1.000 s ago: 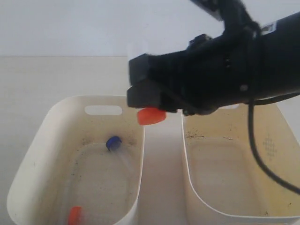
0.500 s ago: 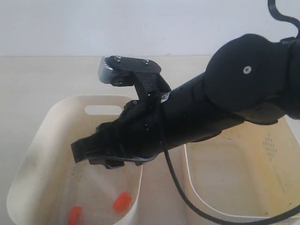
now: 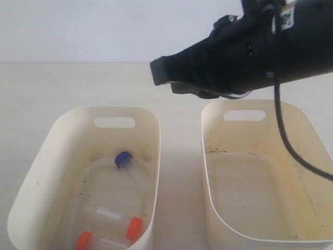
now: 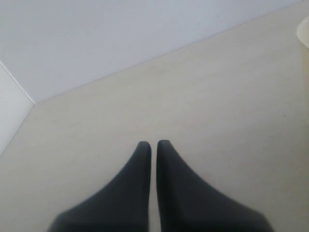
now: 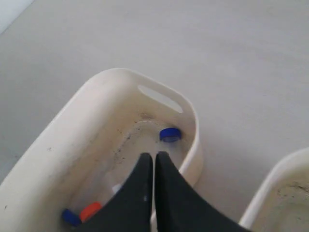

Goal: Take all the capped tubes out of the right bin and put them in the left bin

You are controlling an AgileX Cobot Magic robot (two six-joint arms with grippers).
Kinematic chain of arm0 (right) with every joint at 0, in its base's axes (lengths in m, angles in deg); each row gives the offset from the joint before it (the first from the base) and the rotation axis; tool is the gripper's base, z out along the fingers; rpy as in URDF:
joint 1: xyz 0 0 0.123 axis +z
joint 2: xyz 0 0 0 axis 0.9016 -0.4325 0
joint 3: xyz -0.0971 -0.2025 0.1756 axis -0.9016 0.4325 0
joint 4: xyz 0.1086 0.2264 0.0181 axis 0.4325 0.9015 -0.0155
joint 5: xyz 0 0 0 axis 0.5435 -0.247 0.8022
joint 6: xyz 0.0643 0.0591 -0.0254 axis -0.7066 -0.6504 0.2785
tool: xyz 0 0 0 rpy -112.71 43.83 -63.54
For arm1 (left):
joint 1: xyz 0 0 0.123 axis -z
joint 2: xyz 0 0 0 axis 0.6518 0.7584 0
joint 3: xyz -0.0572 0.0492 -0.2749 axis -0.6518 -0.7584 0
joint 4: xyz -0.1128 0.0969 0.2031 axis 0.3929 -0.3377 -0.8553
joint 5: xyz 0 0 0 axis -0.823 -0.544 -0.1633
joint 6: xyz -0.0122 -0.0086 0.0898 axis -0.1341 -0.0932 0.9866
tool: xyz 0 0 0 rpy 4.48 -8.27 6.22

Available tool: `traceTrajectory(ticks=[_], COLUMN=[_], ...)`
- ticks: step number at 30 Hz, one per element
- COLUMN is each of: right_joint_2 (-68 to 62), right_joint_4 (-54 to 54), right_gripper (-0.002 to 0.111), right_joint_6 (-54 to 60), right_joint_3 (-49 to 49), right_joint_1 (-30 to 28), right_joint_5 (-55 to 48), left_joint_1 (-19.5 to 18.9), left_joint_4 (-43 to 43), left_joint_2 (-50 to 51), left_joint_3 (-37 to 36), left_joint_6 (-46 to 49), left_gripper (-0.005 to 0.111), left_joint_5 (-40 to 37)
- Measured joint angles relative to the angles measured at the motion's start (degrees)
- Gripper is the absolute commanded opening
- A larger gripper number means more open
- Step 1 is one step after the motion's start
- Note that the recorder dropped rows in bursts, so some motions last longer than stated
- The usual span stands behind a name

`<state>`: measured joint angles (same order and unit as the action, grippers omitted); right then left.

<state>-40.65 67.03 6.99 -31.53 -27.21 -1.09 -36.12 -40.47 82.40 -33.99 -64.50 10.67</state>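
The left bin [image 3: 62, 123] holds the capped tubes: a dark blue cap [image 3: 123, 159] near its far end and two orange-red caps [image 3: 134, 228] [image 3: 83, 240] at its near end. The right wrist view shows this bin [image 5: 96, 83] with a blue cap [image 5: 170, 134], a second blue cap [image 5: 70, 217] and an orange-red one [image 5: 90, 210]. My right gripper [image 5: 154, 155] hangs above it, shut and empty; its arm [image 3: 250, 52] sits high over the right bin. No tubes show in the right bin [image 3: 204, 156]. My left gripper [image 4: 153, 143] is shut over bare table.
The two bins stand side by side with a narrow strip of table [image 3: 179, 172] between them. A cable [image 3: 283, 140] from the right arm droops over the right bin. A cream bin rim [image 4: 304, 31] shows at the edge of the left wrist view.
The right gripper carried an orange-red capped tube over the left bin, let it go inside, then rose and drew back to the right. That tube now lies in the left bin.
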Motion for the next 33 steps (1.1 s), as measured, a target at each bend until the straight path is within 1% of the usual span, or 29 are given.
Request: traceTrajectory(ticks=[4, 11, 16, 20, 22, 24, 29, 33], right_joint_2=[3.1, 3.4, 4.7, 10.0, 14.8, 20.5, 35.1, 48.0], right_joint_4=[-1.6, -2.4, -7.3, -9.4, -9.2, -7.2, -3.0, -2.3], right_gripper=[0.001, 0.001, 0.001, 0.001, 0.001, 0.001, 0.001, 0.001], right_joint_6=[-2.4, -2.5, 2.2, 7.4, 8.4, 8.5, 8.5, 9.0], right_joint_3=[0.0, 0.0, 0.0, 1.0, 2.8, 6.1, 17.4, 27.5], right_joint_1=[-0.9, -1.0, -1.0, -2.5, -5.7, -10.9, -24.0, -31.2], right_joint_5=[0.6, 1.9, 2.1, 2.2, 3.1, 5.1, 8.5, 8.7], left_joint_1=[0.0, 0.0, 0.0, 0.0, 0.0, 0.0, 0.0, 0.0], left_joint_4=[0.0, 0.0, 0.0, 0.0, 0.0, 0.0, 0.0, 0.0], left_joint_2=[0.0, 0.0, 0.0, 0.0, 0.0, 0.0, 0.0, 0.0], left_joint_3=[0.0, 0.0, 0.0, 0.0, 0.0, 0.0, 0.0, 0.0], left_joint_6=[0.0, 0.0, 0.0, 0.0, 0.0, 0.0, 0.0, 0.0], left_gripper=[0.004, 0.004, 0.004, 0.004, 0.004, 0.004, 0.004, 0.004], left_joint_5=[0.0, 0.0, 0.0, 0.0, 0.0, 0.0, 0.0, 0.0])
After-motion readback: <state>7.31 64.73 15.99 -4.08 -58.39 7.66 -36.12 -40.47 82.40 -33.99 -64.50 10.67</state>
